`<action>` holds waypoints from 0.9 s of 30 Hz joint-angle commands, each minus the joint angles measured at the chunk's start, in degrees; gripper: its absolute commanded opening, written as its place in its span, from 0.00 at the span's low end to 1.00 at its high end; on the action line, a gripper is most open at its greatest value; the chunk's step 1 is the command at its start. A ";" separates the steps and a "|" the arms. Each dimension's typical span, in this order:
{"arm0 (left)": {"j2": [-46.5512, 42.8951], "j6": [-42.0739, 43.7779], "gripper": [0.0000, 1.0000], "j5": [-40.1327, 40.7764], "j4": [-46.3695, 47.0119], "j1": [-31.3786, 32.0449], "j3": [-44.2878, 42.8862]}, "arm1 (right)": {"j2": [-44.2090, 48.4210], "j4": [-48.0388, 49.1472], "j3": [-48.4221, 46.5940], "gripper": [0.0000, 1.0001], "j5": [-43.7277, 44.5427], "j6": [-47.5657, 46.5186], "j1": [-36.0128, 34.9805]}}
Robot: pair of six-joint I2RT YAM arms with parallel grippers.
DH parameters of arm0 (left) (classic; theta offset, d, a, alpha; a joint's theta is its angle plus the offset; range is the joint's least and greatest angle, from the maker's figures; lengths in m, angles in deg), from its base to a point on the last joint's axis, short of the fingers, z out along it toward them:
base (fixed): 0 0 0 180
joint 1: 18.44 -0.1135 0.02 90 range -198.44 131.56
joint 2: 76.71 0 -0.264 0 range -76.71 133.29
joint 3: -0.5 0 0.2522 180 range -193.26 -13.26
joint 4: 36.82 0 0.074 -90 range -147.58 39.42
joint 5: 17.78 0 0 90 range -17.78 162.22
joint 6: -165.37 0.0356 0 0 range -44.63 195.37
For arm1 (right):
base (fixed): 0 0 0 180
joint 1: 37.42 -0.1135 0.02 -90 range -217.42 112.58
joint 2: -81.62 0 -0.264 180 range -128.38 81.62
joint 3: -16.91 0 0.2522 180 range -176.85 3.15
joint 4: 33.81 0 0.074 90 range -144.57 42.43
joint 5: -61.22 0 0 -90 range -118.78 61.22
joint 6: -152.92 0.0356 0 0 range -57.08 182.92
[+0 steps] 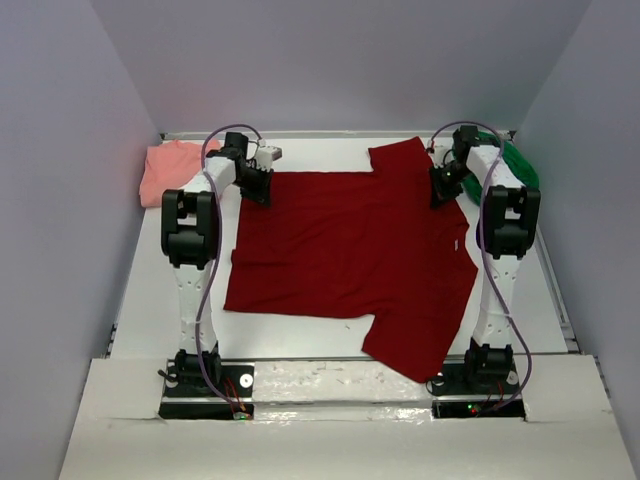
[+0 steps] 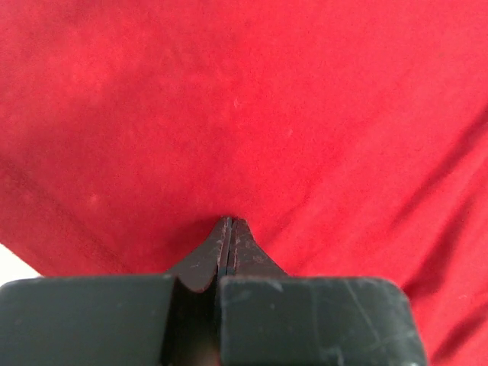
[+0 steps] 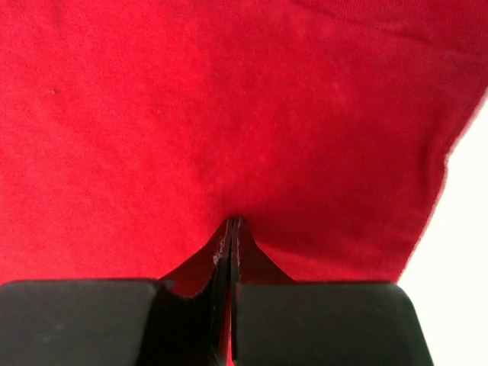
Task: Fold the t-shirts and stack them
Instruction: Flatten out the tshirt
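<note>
The left gripper and right gripper are each pinched closed on the dark red t-shirt, its cloth spreading ahead of both.

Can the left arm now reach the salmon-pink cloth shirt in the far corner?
Probably not yet: the left gripper is shut on the dark red cloth shirt, though the salmon-pink shirt lies close, unobstructed.

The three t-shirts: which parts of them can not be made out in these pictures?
Top view: the green t-shirt is mostly hidden behind the right arm.
Top view: the left arm covers one side of the salmon-pink t-shirt.
Both wrist views: the dark red t-shirt fills the frame; its outline is cut off.
</note>
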 commanded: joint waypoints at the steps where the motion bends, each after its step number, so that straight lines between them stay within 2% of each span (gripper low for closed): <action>1: 4.02 -0.12 0.00 1.15 -5.33 0.04 -6.16 | -1.59 -1.79 -3.41 0.00 1.77 -0.80 -0.63; 6: 7.98 -0.12 0.00 2.65 -9.30 -0.04 -12.94 | -4.22 -2.15 -6.57 0.00 3.09 -0.27 -0.63; 10: 10.09 -1.08 0.00 7.03 -9.04 -0.04 -17.42 | -5.89 -0.74 -9.11 0.00 5.19 0.95 -0.63; 16: 11.15 -3.45 0.00 15.02 -6.41 0.13 -19.72 | -8.62 1.81 -14.47 0.00 7.66 1.49 -0.63; 22: 9.40 -5.65 0.00 19.25 -1.75 0.22 -18.49 | -10.91 4.18 -19.05 0.00 8.80 1.31 -0.63; 27: 8.78 -7.94 0.00 19.26 0.98 0.48 -19.19 | -11.96 7.34 -21.34 0.00 10.39 -0.18 -0.63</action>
